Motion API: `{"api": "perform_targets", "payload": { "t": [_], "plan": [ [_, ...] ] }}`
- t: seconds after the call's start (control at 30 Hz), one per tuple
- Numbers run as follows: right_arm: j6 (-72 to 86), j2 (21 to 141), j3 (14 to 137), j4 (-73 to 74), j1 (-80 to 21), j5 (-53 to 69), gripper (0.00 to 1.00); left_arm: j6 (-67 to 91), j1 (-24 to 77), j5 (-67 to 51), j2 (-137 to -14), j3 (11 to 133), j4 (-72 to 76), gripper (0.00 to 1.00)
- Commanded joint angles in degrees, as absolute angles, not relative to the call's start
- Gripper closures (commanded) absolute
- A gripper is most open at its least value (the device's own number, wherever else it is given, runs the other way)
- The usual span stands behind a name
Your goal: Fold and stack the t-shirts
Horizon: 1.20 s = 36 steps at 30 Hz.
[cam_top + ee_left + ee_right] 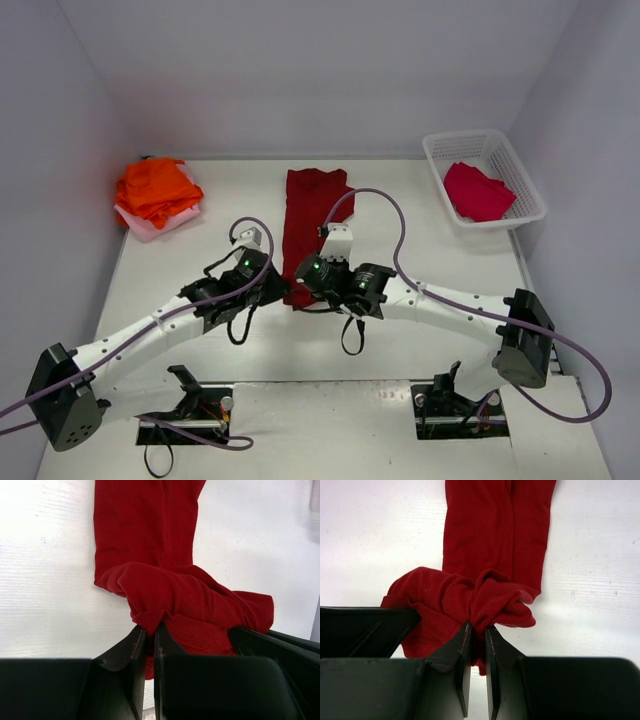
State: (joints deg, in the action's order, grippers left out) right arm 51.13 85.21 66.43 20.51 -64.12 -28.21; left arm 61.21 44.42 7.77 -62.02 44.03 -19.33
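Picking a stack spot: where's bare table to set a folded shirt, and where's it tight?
Bare table between the orange t-shirts and the dark red t-shirt; more between that shirt and the white basket. Crowded at the dark red t-shirt's near end, where the left gripper and right gripper both pinch it.

basket (465,146): white lattice, far right | table (420,200): white

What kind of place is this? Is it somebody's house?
Probably a robot lab booth, not a house: a white table boxed in by plain panels, and the left gripper and right gripper pinching a dark red t-shirt.
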Motion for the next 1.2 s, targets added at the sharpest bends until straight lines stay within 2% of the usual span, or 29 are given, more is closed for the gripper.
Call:
{"api": "perform_targets", "payload": {
  "t": [0.0, 1.17],
  "plan": [
    [49.3, 85.8, 69.2, 21.2, -63.1, -32.3, 1.00, 58.9, 43.5, 8.9, -63.5, 47.0, -18.1, 1.00],
    [42.9, 91.8, 73.1, 17.7, -55.9, -30.1, 1.00, 53.7, 35.5, 1.3, -74.5, 52.0, -11.6, 1.00]
  ]
}}
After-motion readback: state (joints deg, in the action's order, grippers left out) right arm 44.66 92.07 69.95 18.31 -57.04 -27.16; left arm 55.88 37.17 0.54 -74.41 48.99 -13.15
